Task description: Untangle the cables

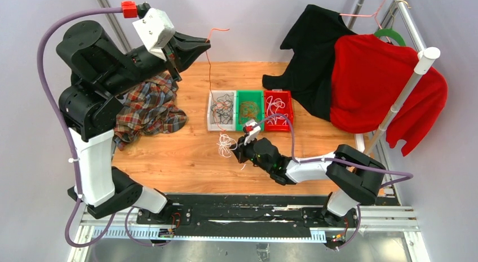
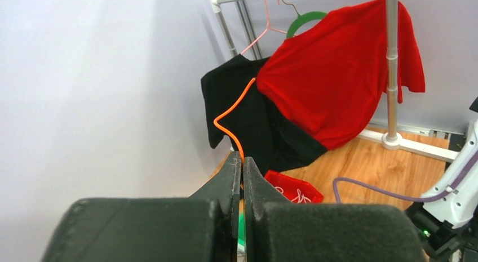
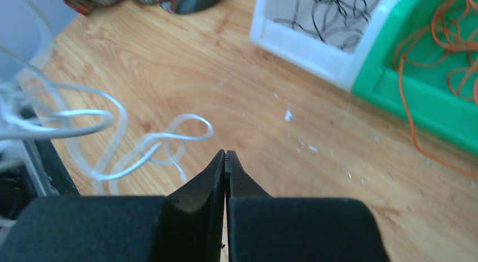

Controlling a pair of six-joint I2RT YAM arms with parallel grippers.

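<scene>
My left gripper (image 1: 206,45) is raised high over the table's back left, shut on a thin orange cable (image 1: 209,76). The cable hangs straight down toward a white cable tangle (image 1: 226,143) on the wood. In the left wrist view the orange cable (image 2: 231,112) rises out from between the closed fingertips of the left gripper (image 2: 243,160). My right gripper (image 1: 237,152) is low over the table just right of the white tangle. In the right wrist view its jaws (image 3: 225,154) are closed, with nothing visibly held at the tips. The white cable loops (image 3: 113,112) lie to their left.
Three bins stand in a row behind the tangle: white (image 1: 213,120) with black cables, green (image 1: 249,94) with orange cables, red (image 1: 278,127) with white cables. A plaid cloth (image 1: 149,107) lies at the left. Black (image 1: 313,65) and red (image 1: 377,81) garments hang on a rack (image 1: 406,93) at the right.
</scene>
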